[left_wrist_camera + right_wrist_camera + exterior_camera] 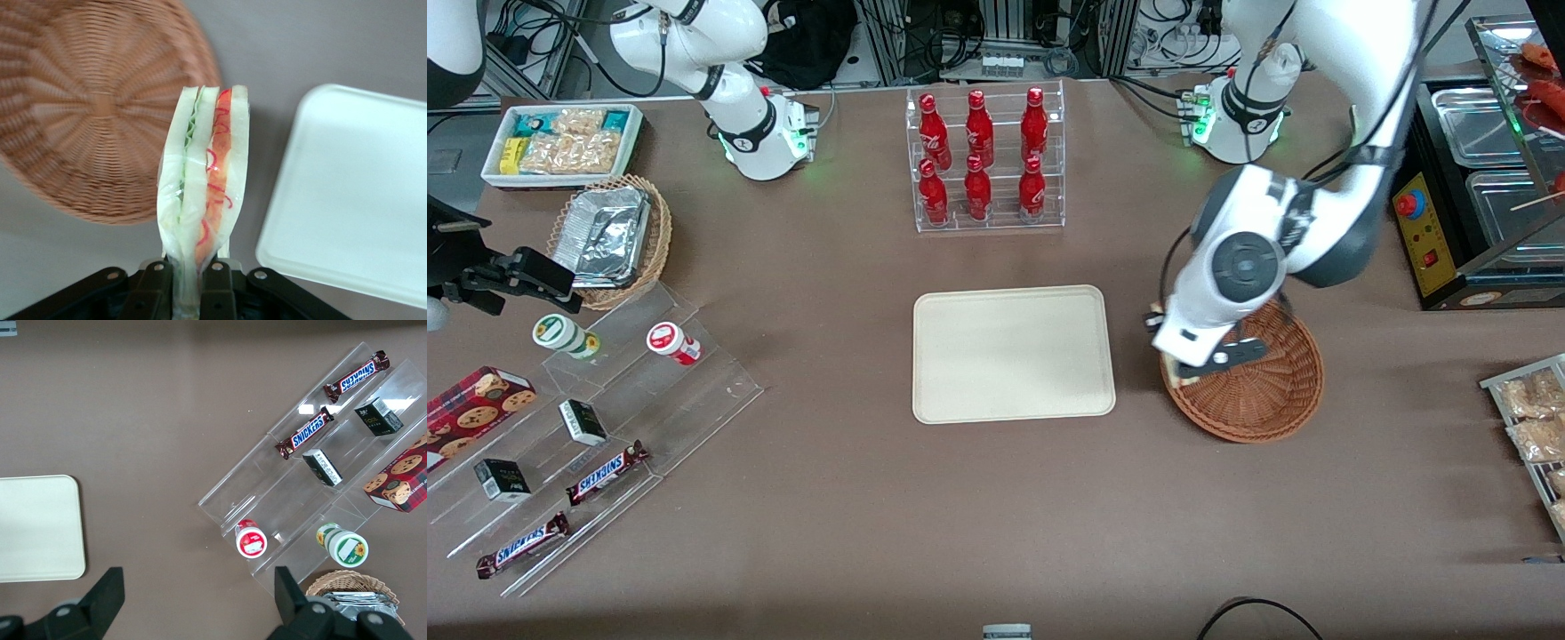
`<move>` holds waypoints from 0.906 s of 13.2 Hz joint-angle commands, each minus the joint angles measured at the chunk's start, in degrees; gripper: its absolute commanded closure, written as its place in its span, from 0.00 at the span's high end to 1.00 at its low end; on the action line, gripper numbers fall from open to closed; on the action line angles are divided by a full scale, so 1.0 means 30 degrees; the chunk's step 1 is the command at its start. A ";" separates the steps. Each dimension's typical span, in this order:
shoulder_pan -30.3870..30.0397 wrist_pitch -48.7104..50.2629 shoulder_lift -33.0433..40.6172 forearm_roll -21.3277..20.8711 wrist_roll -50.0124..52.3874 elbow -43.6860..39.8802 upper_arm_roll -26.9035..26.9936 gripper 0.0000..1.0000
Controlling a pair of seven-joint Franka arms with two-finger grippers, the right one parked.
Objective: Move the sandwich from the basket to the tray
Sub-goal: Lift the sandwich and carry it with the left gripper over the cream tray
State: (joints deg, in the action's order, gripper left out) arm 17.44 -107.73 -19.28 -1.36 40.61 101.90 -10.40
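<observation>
My left gripper is shut on the sandwich, a wrapped wedge of white bread with green and red-orange filling. It holds the wedge by one end, lifted off the table. In the left wrist view the sandwich hangs over the brown table between the reddish-brown wicker basket and the cream tray. In the front view the gripper is above the rim of the basket nearest the tray. The arm hides most of the sandwich there. Nothing lies in the basket or on the tray.
A clear rack of red bottles stands farther from the front camera than the tray. Toward the parked arm's end are a stepped acrylic shelf of snacks, a paler basket with foil trays and a white bin. A warming cabinet stands at the working arm's end.
</observation>
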 commanded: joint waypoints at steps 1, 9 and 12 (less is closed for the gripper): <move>0.1794 -0.0093 -0.2356 0.0888 0.0114 -0.2873 0.0155 0.09; 0.5842 -0.3758 -0.6079 0.0598 0.4359 -0.5367 0.0184 0.08; 0.6693 -0.3729 -0.7428 0.0511 0.5532 -0.7037 0.0242 0.08</move>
State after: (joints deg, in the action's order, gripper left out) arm 35.73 -119.74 -37.97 0.42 54.68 86.21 -10.48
